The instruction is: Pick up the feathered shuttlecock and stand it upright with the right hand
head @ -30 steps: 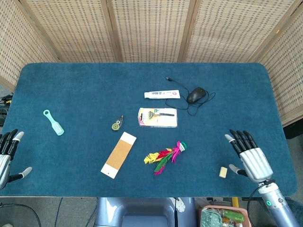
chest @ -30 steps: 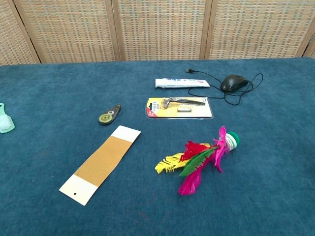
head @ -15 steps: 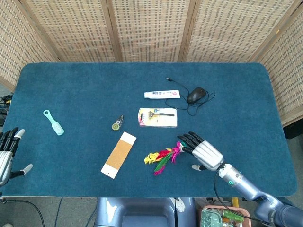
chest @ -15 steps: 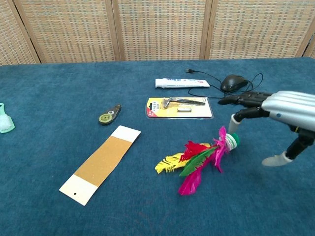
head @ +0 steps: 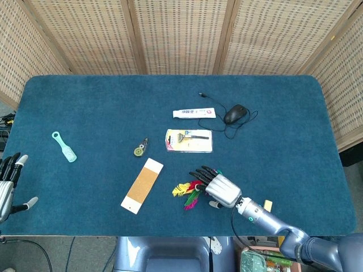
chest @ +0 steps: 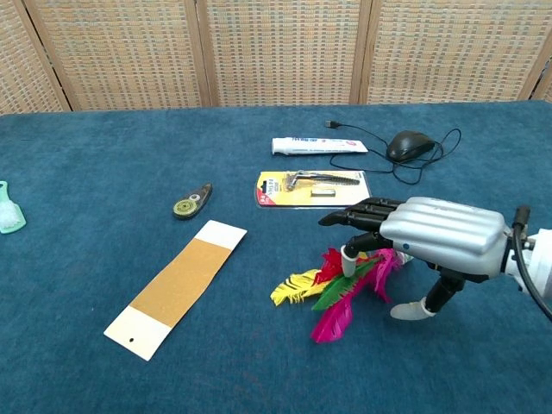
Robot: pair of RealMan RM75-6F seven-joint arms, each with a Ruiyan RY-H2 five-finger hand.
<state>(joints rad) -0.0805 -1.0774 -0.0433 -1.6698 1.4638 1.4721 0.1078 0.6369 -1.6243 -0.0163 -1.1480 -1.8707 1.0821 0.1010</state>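
The feathered shuttlecock (chest: 332, 291) lies on its side on the blue table, its yellow, red, green and pink feathers fanned toward the front left; in the head view the shuttlecock (head: 185, 191) shows just left of my right hand. My right hand (chest: 431, 235) hovers palm-down over its base end, fingers (chest: 349, 217) stretched out and apart, thumb pointing down beside it. The base is hidden under the hand (head: 218, 188). No grip is visible. My left hand (head: 7, 184) hovers open at the table's front left edge.
A tan card strip (chest: 179, 285) lies left of the shuttlecock. Behind it sit a packaged razor (chest: 315, 188), a toothpaste tube (chest: 317, 145), a black mouse (chest: 409, 144) with cable and a correction-tape roller (chest: 191, 203). A teal brush (head: 63, 146) lies far left; a small cream block (head: 267, 204) lies by the right forearm.
My right hand has swept left from the table's right front edge and now covers the shuttlecock's base. The shuttlecock and my left hand have stayed put.
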